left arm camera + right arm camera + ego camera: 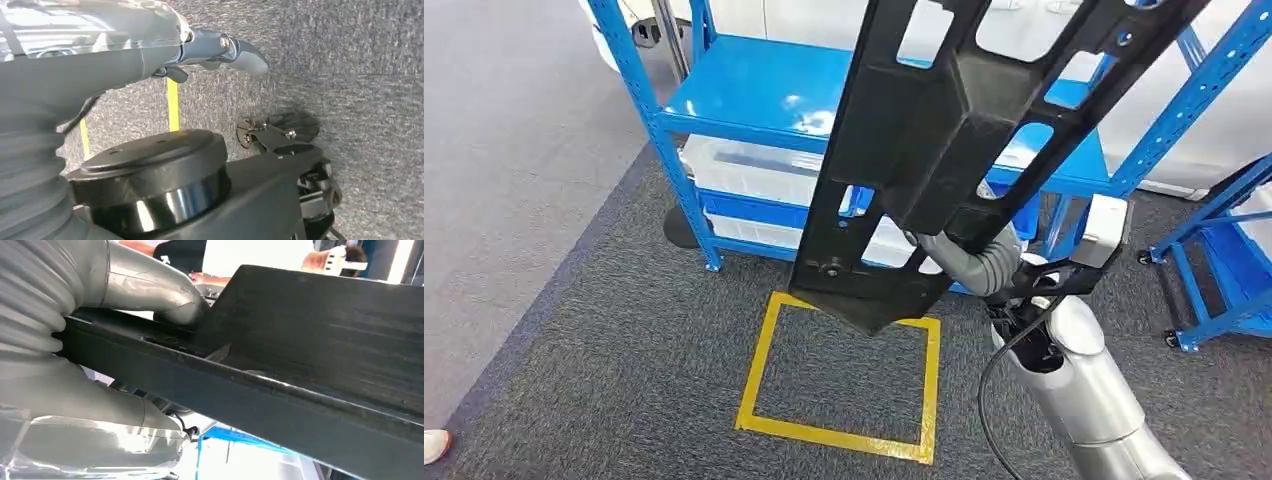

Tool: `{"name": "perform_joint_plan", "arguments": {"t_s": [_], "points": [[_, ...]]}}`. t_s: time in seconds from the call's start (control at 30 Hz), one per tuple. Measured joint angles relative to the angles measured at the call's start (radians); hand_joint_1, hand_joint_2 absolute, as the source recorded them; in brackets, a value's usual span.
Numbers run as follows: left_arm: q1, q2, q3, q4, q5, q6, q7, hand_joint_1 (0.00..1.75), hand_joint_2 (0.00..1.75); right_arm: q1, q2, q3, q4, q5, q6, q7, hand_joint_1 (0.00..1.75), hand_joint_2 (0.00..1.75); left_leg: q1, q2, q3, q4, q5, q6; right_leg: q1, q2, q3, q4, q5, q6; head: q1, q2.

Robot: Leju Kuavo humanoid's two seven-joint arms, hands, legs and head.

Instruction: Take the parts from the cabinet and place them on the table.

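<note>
A long black plastic part [954, 130] with cut-out slots hangs tilted close in front of my head camera, covering much of the blue cabinet [754, 90]. My right hand [979, 262] grips it from below, near its lower end, and the silver forearm rises from the lower right. In the right wrist view the thumb [150, 290] presses on the part's dark smooth underside [325, 340]. My left hand [215, 50] hangs over the grey carpet with its thumb stretched out and nothing in it.
The blue cabinet holds clear plastic bins [744, 165] on its lower shelves. A yellow taped square [759, 370] marks the carpet before it. A second blue rack on wheels [1224, 260] stands at the right. A person's shoe [434, 445] shows at the lower left.
</note>
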Motion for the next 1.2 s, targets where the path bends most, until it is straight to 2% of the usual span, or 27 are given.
{"name": "perform_joint_plan", "arguments": {"t_s": [0.03, 0.07, 0.17, 0.2, 0.23, 0.27, 0.33, 0.37, 0.4, 0.43, 0.5, 0.53, 0.57, 0.63, 0.7, 0.73, 0.77, 0.8, 0.83, 0.87, 0.9, 0.93, 1.0, 1.03, 1.07, 1.13, 1.2], "points": [[0.000, -0.002, 0.000, 0.000, 0.000, 0.000, 0.000, 0.00, 1.75, -0.001, 0.000, -0.004, 0.000, 0.001, 0.002, 0.000, 1.75, 1.75, 0.003, -0.005, -0.006, 0.002, 0.001, -0.003, -0.001, 0.051, 0.037, -0.067, -0.012, -0.012, 0.000, 0.000], [-0.003, -0.002, 0.000, 0.000, 0.000, 0.000, 0.000, 0.00, 1.75, 0.001, 0.000, -0.007, 0.000, 0.001, 0.003, -0.001, 1.75, 1.75, -0.001, -0.012, -0.014, 0.009, 0.005, -0.008, 0.000, 0.054, 0.041, -0.083, -0.007, -0.011, 0.000, 0.000], [0.000, -0.003, 0.000, 0.000, 0.000, 0.000, 0.000, 0.00, 1.75, 0.001, 0.000, -0.015, 0.002, 0.002, 0.009, 0.000, 1.75, 1.75, 0.008, -0.036, -0.023, 0.001, 0.015, -0.026, 0.007, 0.026, 0.037, -0.081, -0.005, -0.017, 0.000, 0.000], [0.001, -0.002, 0.000, 0.000, -0.002, 0.000, 0.001, 0.00, 1.75, 0.002, 0.000, -0.016, 0.002, 0.002, 0.009, -0.001, 1.75, 1.75, 0.003, -0.038, -0.027, 0.007, 0.010, -0.031, -0.009, 0.010, 0.044, -0.099, 0.003, -0.027, 0.000, 0.000], [0.001, -0.002, 0.000, 0.000, -0.003, 0.000, 0.001, 0.00, 1.75, 0.001, 0.000, -0.016, 0.002, 0.003, 0.009, 0.000, 1.75, 1.75, 0.000, -0.003, -0.035, 0.026, -0.007, -0.037, -0.005, -0.001, 0.049, -0.106, 0.005, -0.029, 0.000, 0.000], [0.001, -0.002, 0.000, 0.000, -0.006, 0.000, 0.002, 0.00, 1.75, 0.001, 0.000, -0.019, 0.002, 0.003, 0.009, -0.001, 1.75, 1.75, 0.002, 0.021, -0.063, 0.084, -0.045, -0.043, -0.004, -0.012, 0.048, -0.106, 0.006, -0.034, 0.000, 0.000], [0.001, -0.002, 0.000, 0.000, -0.011, -0.001, 0.002, 0.00, 1.75, 0.007, 0.000, -0.022, 0.002, 0.008, 0.009, 0.000, 1.75, 1.75, 0.007, 0.033, -0.142, 0.249, -0.118, -0.052, -0.003, -0.036, 0.045, -0.104, 0.006, -0.035, 0.000, 0.000], [0.001, -0.002, 0.000, 0.000, -0.011, -0.002, 0.002, 0.00, 1.75, 0.012, 0.000, -0.023, 0.002, 0.010, 0.008, 0.001, 1.75, 1.75, 0.010, 0.034, -0.170, 0.310, -0.135, -0.057, -0.003, -0.048, 0.043, -0.103, 0.006, -0.035, 0.000, 0.000], [-0.001, -0.001, 0.000, 0.000, -0.013, -0.002, 0.002, 0.00, 1.75, 0.019, 0.000, -0.024, 0.002, 0.010, 0.008, 0.002, 1.75, 1.75, 0.012, 0.036, -0.174, 0.320, -0.126, -0.059, -0.003, -0.060, 0.043, -0.102, 0.006, -0.034, 0.000, 0.000], [-0.001, -0.001, 0.000, 0.000, -0.013, -0.002, 0.003, 0.00, 1.75, 0.024, 0.000, -0.025, 0.001, 0.010, 0.008, 0.002, 1.75, 1.75, 0.014, 0.041, -0.152, 0.279, -0.095, -0.061, -0.004, -0.071, 0.043, -0.100, 0.004, -0.032, 0.000, 0.000], [0.001, 0.000, -0.001, 0.000, -0.014, -0.002, 0.006, 0.00, 1.75, 0.027, 0.000, -0.028, -0.002, 0.012, 0.008, 0.002, 1.75, 1.75, 0.015, 0.062, -0.060, 0.102, -0.006, -0.060, -0.007, -0.088, 0.044, -0.092, -0.002, -0.025, 0.000, 0.000], [0.001, 0.000, -0.001, 0.000, -0.018, -0.002, 0.006, 0.00, 1.75, 0.029, 0.000, -0.030, -0.005, 0.012, 0.007, 0.001, 1.75, 1.75, 0.013, 0.100, -0.025, 0.024, 0.010, -0.056, -0.004, -0.094, 0.043, -0.087, -0.007, -0.019, 0.000, 0.000], [-0.001, 0.000, -0.002, 0.000, -0.019, -0.003, 0.007, 0.00, 1.75, 0.033, 0.000, -0.035, -0.009, 0.012, 0.007, -0.001, 1.75, 1.75, 0.001, 0.107, -0.018, 0.008, 0.004, -0.046, 0.004, -0.100, 0.038, -0.078, -0.008, -0.013, 0.000, 0.000], [0.000, 0.000, -0.002, 0.000, -0.019, -0.003, 0.008, 0.00, 1.75, 0.037, -0.001, -0.037, -0.010, 0.017, 0.007, 0.001, 1.75, 1.75, 0.004, 0.091, -0.029, 0.018, 0.005, -0.032, 0.007, -0.115, 0.038, -0.080, -0.006, -0.006, 0.000, 0.000], [0.003, 0.000, -0.002, 0.000, -0.019, -0.003, 0.010, 0.00, 1.75, 0.043, 0.000, -0.038, -0.015, 0.019, 0.007, 0.000, 1.75, 1.75, 0.002, 0.071, -0.030, 0.009, 0.013, -0.015, 0.003, -0.135, 0.042, -0.082, -0.006, 0.006, 0.000, 0.000], [0.005, -0.002, -0.002, 0.000, -0.019, -0.003, 0.011, 0.00, 1.75, 0.042, -0.002, -0.041, -0.017, 0.021, 0.007, 0.000, 1.75, 1.75, 0.008, 0.063, -0.028, 0.004, 0.019, -0.007, -0.003, -0.104, 0.038, -0.070, -0.024, 0.012, 0.000, 0.000], [0.003, -0.001, -0.002, 0.000, -0.019, -0.003, 0.012, 0.00, 1.75, 0.043, -0.002, -0.043, -0.018, 0.024, 0.007, -0.002, 1.75, 1.75, 0.008, 0.056, -0.031, 0.003, 0.023, -0.002, -0.003, -0.061, 0.017, -0.024, -0.061, 0.014, 0.000, 0.000], [0.002, -0.002, -0.003, 0.000, -0.019, -0.002, 0.012, 0.00, 1.75, 0.046, -0.003, -0.046, -0.021, 0.024, 0.008, -0.003, 1.75, 1.75, 0.007, 0.048, -0.034, 0.003, 0.025, 0.002, -0.003, -0.035, -0.021, 0.063, -0.109, 0.015, 0.000, 0.000], [0.001, -0.002, -0.003, 0.000, -0.019, -0.002, 0.012, 0.00, 1.75, 0.051, -0.003, -0.047, -0.021, 0.026, 0.008, -0.004, 1.75, 1.75, 0.005, 0.037, -0.036, 0.003, 0.026, 0.003, -0.003, -0.027, -0.060, 0.148, -0.144, 0.015, 0.000, 0.000], [0.002, -0.002, -0.003, 0.000, -0.019, -0.002, 0.012, 0.00, 1.75, 0.057, -0.004, -0.048, -0.021, 0.026, 0.008, -0.005, 1.75, 1.75, 0.003, 0.028, -0.038, 0.004, 0.027, 0.004, -0.003, -0.024, -0.089, 0.210, -0.163, 0.015, 0.000, 0.000], [0.004, -0.003, -0.003, 0.000, -0.020, -0.002, 0.012, 0.00, 1.75, 0.064, -0.004, -0.050, -0.021, 0.027, 0.007, -0.005, 1.75, 1.75, 0.001, 0.016, -0.039, 0.006, 0.027, 0.005, -0.003, -0.024, -0.103, 0.239, -0.162, 0.014, 0.000, 0.000], [0.005, -0.003, -0.003, 0.000, -0.022, -0.003, 0.012, 0.00, 1.75, 0.069, -0.004, -0.052, -0.021, 0.027, 0.007, -0.006, 1.75, 1.75, 0.001, 0.003, -0.039, 0.009, 0.027, 0.005, -0.003, -0.023, -0.090, 0.212, -0.133, 0.012, 0.000, 0.000], [0.005, -0.003, -0.005, 0.000, -0.026, -0.005, 0.013, 0.00, 1.75, 0.076, -0.005, -0.059, -0.027, 0.031, 0.006, -0.010, 1.75, 1.75, 0.001, -0.021, -0.039, 0.015, 0.027, 0.004, -0.003, -0.011, -0.013, 0.056, -0.046, 0.003, 0.000, 0.000], [0.005, -0.003, -0.008, 0.000, -0.029, -0.005, 0.013, 0.00, 1.75, 0.076, -0.005, -0.063, -0.031, 0.034, 0.005, -0.011, 1.75, 1.75, 0.001, -0.031, -0.040, 0.018, 0.026, 0.002, -0.004, 0.026, 0.030, -0.035, -0.009, -0.003, 0.000, 0.000], [0.003, -0.005, -0.009, 0.000, -0.030, -0.005, 0.013, 0.00, 1.75, 0.078, -0.006, -0.065, -0.033, 0.035, 0.006, -0.012, 1.75, 1.75, -0.003, -0.040, -0.049, 0.022, 0.027, -0.004, -0.007, 0.070, 0.043, -0.055, -0.026, -0.006, 0.000, 0.000], [0.003, -0.005, -0.010, 0.000, -0.031, -0.006, 0.014, 0.00, 1.75, 0.084, -0.010, -0.068, -0.039, 0.037, 0.005, -0.013, 1.75, 1.75, 0.006, -0.059, -0.060, 0.024, 0.031, -0.017, -0.001, 0.052, 0.038, -0.066, -0.025, -0.006, 0.000, 0.000], [0.005, -0.005, -0.010, 0.000, -0.030, -0.006, 0.014, 0.00, 1.75, 0.085, -0.011, -0.069, -0.042, 0.038, 0.004, -0.012, 1.75, 1.75, 0.007, -0.080, -0.063, 0.019, 0.036, -0.031, -0.001, 0.033, 0.041, -0.072, -0.021, -0.014, 0.000, 0.000]]}}
